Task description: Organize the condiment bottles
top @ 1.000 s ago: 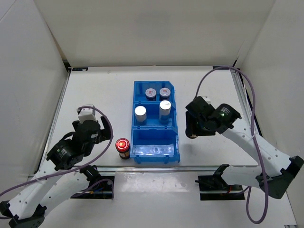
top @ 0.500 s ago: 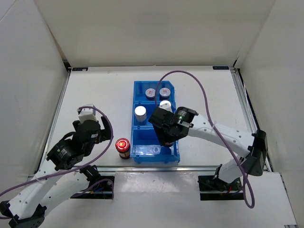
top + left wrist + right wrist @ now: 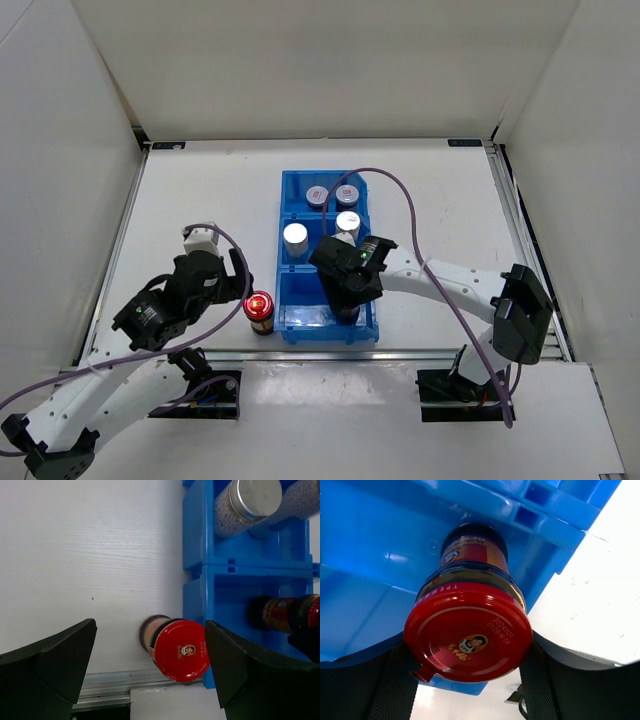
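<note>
Right gripper [image 3: 345,298] jaws grasping red-capped bottle [image 3: 470,630] in blue bin's [image 3: 328,336] 6 o'clock compartment: seat upright, then release. Left gripper [image 3: 150,630] jaws released.

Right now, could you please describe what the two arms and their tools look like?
The left arm and right arm have white segments with black joints. A purple cable loops along each. The left tool and right tool have broad black wedge-shaped fingers.

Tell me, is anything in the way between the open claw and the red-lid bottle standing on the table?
Nothing visible is in the way. The left gripper hangs open above the red-capped bottle. Only the wall of the blue bin stands close beside that bottle.
</note>
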{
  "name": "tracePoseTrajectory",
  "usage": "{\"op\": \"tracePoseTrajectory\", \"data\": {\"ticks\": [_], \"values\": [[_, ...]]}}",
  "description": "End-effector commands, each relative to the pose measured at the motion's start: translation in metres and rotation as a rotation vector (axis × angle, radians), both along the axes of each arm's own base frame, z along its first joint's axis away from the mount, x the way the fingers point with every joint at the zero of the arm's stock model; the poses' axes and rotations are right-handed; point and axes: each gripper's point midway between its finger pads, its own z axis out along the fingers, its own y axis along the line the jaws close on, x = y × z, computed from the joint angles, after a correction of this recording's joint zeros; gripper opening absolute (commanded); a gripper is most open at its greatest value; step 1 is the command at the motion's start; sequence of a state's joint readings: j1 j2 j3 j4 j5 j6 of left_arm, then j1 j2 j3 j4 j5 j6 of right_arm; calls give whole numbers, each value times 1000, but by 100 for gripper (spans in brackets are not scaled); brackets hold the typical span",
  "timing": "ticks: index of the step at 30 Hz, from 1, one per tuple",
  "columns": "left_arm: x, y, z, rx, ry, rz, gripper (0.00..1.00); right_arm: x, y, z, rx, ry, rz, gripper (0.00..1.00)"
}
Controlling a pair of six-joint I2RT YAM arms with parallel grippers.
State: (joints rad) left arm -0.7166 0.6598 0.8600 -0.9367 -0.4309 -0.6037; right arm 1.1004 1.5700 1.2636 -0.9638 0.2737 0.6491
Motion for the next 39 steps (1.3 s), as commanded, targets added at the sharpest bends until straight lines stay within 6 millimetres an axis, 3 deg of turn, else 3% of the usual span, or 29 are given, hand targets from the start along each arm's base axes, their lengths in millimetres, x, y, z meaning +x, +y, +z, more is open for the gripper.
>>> {"op": "tracePoseTrajectory", "data": {"ticks": [1,3,4,6,7,8,13,21,29,31,34,35,39], "values": [[-7,-20,-12,-102,45,-44,100,7,9,10,44,-43,8,61],[-9,-27,-21,-118,66,-74,100,16,1,25,8,-93,-8,83],[-10,-27,-25,-112,74,-73,100,19,-3,31,-13,-114,-15,100],[-10,-33,-29,-107,90,-88,100,21,-19,45,-69,-143,-16,100],[-10,-33,-31,-101,97,-87,100,28,-22,65,-48,-198,-30,100],[-10,-34,-32,-90,100,-89,100,29,-26,73,-54,-216,-27,100],[-9,-40,-38,-84,97,-105,100,25,-48,115,-6,-277,-35,100],[-15,-50,-67,-50,171,-130,100,11,-79,148,51,-314,-47,100],[-21,-57,-84,-13,228,-138,100,4,-130,167,-40,-373,-96,100],[-21,-58,-86,-4,233,-133,95,1,-142,171,-45,-391,-112,100],[-20,-49,-84,25,238,-89,80,-4,-155,177,-49,-393,-130,100],[-20,-50,-80,27,229,-91,70,-5,-156,179,-45,-392,-141,100],[-14,-40,-52,-4,154,-32,51,-12,-169,186,-5,-405,-156,100]]}}
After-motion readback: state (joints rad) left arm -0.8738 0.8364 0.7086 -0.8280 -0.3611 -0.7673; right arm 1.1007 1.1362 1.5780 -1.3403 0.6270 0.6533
